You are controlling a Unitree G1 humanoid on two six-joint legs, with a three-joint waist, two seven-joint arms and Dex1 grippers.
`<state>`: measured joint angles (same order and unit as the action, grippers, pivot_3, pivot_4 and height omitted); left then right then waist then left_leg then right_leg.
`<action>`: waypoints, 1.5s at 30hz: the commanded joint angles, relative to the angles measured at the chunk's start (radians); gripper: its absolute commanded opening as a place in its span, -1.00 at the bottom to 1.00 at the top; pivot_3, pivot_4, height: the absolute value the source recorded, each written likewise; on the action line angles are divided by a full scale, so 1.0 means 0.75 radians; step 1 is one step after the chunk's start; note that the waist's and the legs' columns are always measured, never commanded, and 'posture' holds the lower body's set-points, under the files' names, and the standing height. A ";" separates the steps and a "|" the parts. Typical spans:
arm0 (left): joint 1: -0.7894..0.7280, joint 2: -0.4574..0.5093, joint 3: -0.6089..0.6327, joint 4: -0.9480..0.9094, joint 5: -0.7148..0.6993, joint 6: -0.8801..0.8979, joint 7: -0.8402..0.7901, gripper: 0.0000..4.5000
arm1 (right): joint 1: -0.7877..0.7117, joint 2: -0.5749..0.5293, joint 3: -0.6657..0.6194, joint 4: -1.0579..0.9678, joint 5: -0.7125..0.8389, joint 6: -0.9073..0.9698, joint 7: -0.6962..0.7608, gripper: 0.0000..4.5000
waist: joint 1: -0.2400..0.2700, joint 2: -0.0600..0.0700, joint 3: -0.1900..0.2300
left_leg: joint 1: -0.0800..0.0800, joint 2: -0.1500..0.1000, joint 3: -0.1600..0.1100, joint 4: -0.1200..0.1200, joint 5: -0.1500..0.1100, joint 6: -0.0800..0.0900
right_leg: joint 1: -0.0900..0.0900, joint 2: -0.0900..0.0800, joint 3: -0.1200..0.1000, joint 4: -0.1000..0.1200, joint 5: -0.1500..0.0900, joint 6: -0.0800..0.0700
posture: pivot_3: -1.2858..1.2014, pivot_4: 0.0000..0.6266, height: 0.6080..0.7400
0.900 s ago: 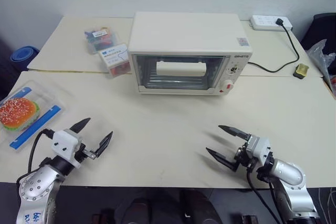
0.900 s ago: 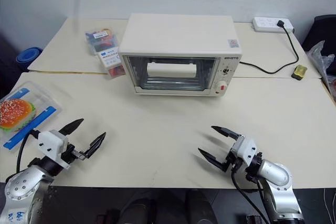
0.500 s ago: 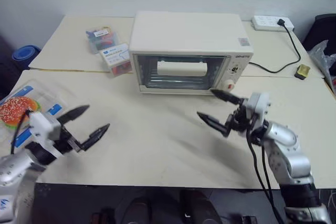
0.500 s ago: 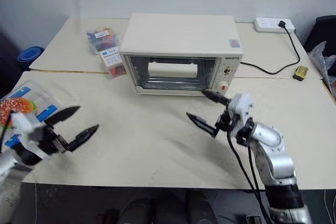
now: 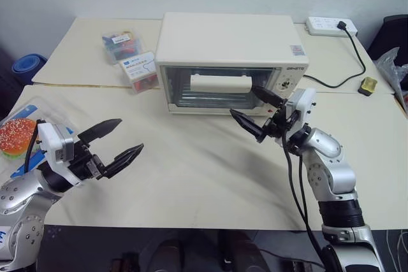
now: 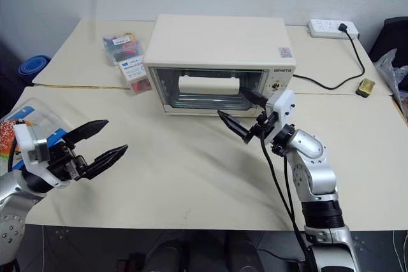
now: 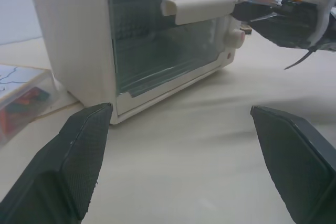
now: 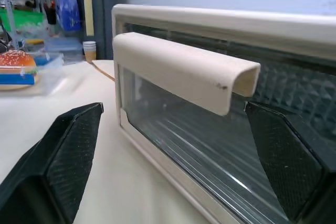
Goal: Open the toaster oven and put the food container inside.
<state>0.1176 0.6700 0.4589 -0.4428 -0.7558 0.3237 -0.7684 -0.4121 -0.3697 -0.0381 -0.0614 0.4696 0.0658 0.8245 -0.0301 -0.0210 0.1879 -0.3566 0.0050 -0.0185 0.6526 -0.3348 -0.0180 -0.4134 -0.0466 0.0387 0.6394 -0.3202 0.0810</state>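
**Right gripper at the oven door**

Your right gripper [image 5: 255,110] hangs spread wide just before the shut toaster oven [image 5: 229,62], its 2 fingers flanking the handle [image 8: 184,69] without touching. Your left gripper [image 5: 118,144] is released, empty; the food container [image 5: 19,135] lies at the table's [image 5: 191,176] left edge.
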 commanded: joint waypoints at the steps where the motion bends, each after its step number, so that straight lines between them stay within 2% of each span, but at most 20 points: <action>1: 0.024 0.000 0.029 -0.034 -0.048 0.022 -0.016 1.00 | 0.080 -0.009 0.051 -0.120 0.013 -0.088 0.121 0.99 | 0.000 0.000 0.000 | 0.000 0.000 0.000 0.000 0.000 0.000 | 0.000 0.000 0.000 0.000 0.000 0.000 | 0.03 -0.52 1.00; 5: -0.005 0.020 0.018 -0.010 -0.037 0.045 -0.028 1.00 | 0.202 -0.103 0.082 -0.160 -0.034 -0.152 0.251 0.99 | 0.000 0.000 0.000 | 0.000 0.000 0.001 0.000 0.000 0.000 | 0.000 0.000 0.001 0.001 0.000 0.000 | 0.03 -0.52 1.00; 8: -0.125 0.033 -0.019 0.037 -0.030 0.075 0.001 1.00 | 0.265 -0.146 0.088 -0.160 -0.056 -0.217 0.304 0.99 | 0.003 0.000 0.000 | 0.001 0.000 0.000 0.001 0.000 0.000 | 0.001 0.000 0.000 0.002 0.000 0.000 | 0.03 -0.52 1.00; 12: -0.390 0.018 -0.109 0.179 0.031 0.121 0.092 0.62 | 0.300 -0.166 0.092 -0.133 -0.094 -0.280 0.330 1.00 | 0.005 0.000 0.000 | 0.003 -0.002 -0.001 0.005 0.001 -0.001 | 0.002 0.000 0.000 0.008 0.000 0.000 | 0.03 -0.52 1.00; 16: -0.621 0.001 -0.285 0.358 0.171 0.110 0.073 0.04 | 0.305 -0.162 0.097 -0.126 -0.106 -0.303 0.321 1.00 | -0.002 0.000 0.000 | 0.003 -0.002 0.000 0.006 0.001 -0.001 | 0.002 0.002 0.000 0.010 0.000 0.000 | 0.03 -0.52 1.00; 20: -0.768 -0.051 -0.422 0.513 0.277 0.045 0.010 -0.54 | 0.317 -0.170 0.077 -0.097 -0.120 -0.337 0.310 1.00 | -0.004 0.000 0.000 | 0.003 -0.001 0.002 0.006 0.002 -0.002 | 0.001 0.003 0.001 0.008 0.000 0.000 | 0.03 -0.52 1.00; 24: -0.801 -0.076 -0.493 0.557 0.315 0.004 -0.095 -0.98 | 0.356 -0.184 0.051 -0.089 -0.127 -0.363 0.294 1.00 | 0.003 0.000 0.000 | 0.000 -0.001 0.001 0.008 0.005 -0.009 | 0.000 0.003 0.001 0.007 0.000 0.000 | 0.03 -0.52 1.00; 30: -0.742 -0.097 -0.542 0.514 0.325 -0.011 -0.190 -0.98 | 0.556 -0.201 -0.101 -0.053 -0.103 -0.458 0.239 1.00 | 0.008 0.000 0.000 | 0.000 -0.001 0.001 0.009 0.003 -0.005 | 0.001 0.002 0.001 0.007 0.000 0.001 | 0.03 -0.52 1.00; 36: -0.650 -0.102 -0.620 0.546 0.513 -0.125 -0.152 -0.98 | 0.782 -0.225 -0.325 -0.038 -0.042 -0.475 0.168 1.00 | 0.008 0.000 0.000 | 0.003 -0.001 0.001 0.010 0.001 -0.001 | 0.004 0.002 0.002 0.010 0.000 0.001 | 0.03 -0.52 1.00; 40: -0.584 -0.132 -0.617 0.530 0.575 -0.161 -0.086 -0.98 | 0.753 -0.264 -0.391 -0.136 0.027 -0.393 0.124 1.00 | -0.005 0.000 0.000 | 0.005 -0.001 0.003 0.010 0.001 -0.001 | 0.004 0.003 0.005 0.012 0.001 0.001 | 0.03 -0.52 1.00; 45: -0.483 -0.201 -0.600 0.470 0.656 -0.188 0.073 -0.98 | 0.605 -0.266 -0.316 -0.232 0.049 -0.252 0.067 1.00 | 0.002 0.000 0.000 | 0.006 0.000 0.003 0.010 0.001 -0.001 | 0.003 0.004 0.006 0.015 0.000 0.001 | 0.03 -0.52 1.00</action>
<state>-0.2624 0.5219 -0.0061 -0.0484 -0.2966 0.2003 -0.7594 0.0564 -0.5614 -0.2963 -0.1835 0.4902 -0.1586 0.8940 -0.0285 -0.0209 0.1880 -0.3521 0.0046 -0.0165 0.6604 -0.3338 -0.0189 -0.4111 -0.0442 0.0432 0.6509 -0.3199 0.0818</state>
